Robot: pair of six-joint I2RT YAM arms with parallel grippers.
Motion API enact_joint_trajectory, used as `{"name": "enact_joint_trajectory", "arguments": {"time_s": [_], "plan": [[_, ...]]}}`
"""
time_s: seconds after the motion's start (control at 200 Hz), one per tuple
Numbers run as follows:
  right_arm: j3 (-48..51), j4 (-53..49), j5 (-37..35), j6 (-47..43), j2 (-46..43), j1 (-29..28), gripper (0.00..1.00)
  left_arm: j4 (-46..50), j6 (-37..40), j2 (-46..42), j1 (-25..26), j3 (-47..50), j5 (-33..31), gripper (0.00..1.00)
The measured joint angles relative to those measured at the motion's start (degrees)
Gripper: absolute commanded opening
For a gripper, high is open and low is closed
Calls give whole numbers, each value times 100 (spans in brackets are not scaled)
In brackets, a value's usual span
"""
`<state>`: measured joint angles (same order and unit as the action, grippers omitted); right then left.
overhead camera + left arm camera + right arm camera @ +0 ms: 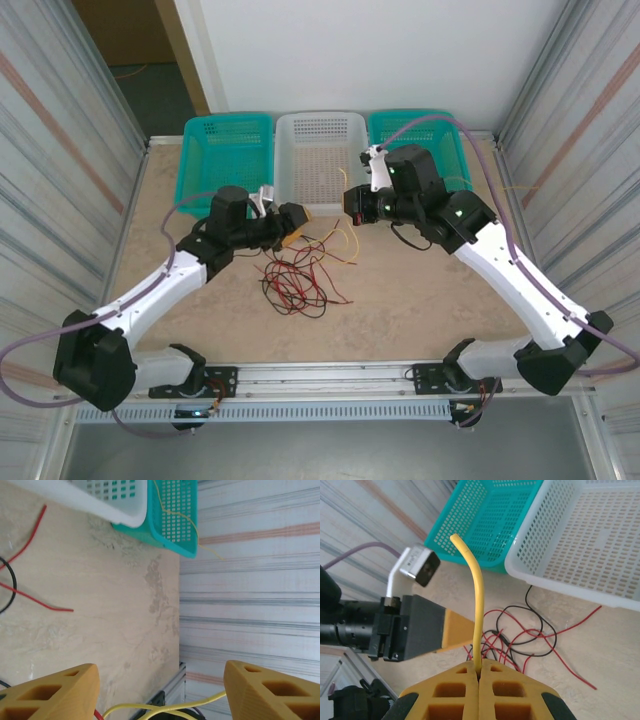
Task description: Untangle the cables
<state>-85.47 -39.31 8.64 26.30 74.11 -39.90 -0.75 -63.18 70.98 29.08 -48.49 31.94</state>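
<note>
The cables (298, 276) lie as a tangle of thin red and black wires on the table between the arms. A pale yellow cable (476, 600) rises from my right gripper (479, 668), which is shut on it. That gripper (351, 205) hovers just in front of the white basket. My left gripper (299, 224) is close to its left, above the tangle's far edge. In the left wrist view this gripper (161, 669) is open, and the yellow cable (165, 710) runs loosely across the gap near the finger bases. Red cable (30, 598) and black cable (11, 587) lie on the table beyond.
Three baskets stand in a row at the back: a teal basket (228, 150), a white basket (320, 160) and another teal basket (425, 135). Corrugated walls (70, 150) close in both sides. A metal rail (330, 375) runs along the near edge.
</note>
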Motion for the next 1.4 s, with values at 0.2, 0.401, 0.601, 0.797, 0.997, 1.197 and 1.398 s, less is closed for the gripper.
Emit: {"name": "enact_joint_trajectory", "arguments": {"time_s": [0.2, 0.401, 0.601, 0.797, 0.997, 1.197, 1.398], "plan": [[0, 116, 2, 0, 142, -24, 0, -46, -332, 42, 72, 219, 76, 62], [0, 208, 0, 0, 175, -26, 0, -155, -459, 111, 96, 221, 173, 55], [0, 208, -90, 4, 201, -22, 0, -269, -610, 149, 96, 302, 302, 59], [2, 225, -151, 17, 205, 17, 0, -601, -1095, 144, 96, 798, 369, 49], [72, 330, -144, 22, 205, 17, 0, -859, -1386, 175, 96, 855, 409, 46], [179, 367, -129, 24, 203, 17, 0, -1147, -1639, 422, 94, 778, 435, 24], [437, 426, -131, 28, 160, 50, 0, -1060, -1709, 326, -140, 782, 426, 0]]}}
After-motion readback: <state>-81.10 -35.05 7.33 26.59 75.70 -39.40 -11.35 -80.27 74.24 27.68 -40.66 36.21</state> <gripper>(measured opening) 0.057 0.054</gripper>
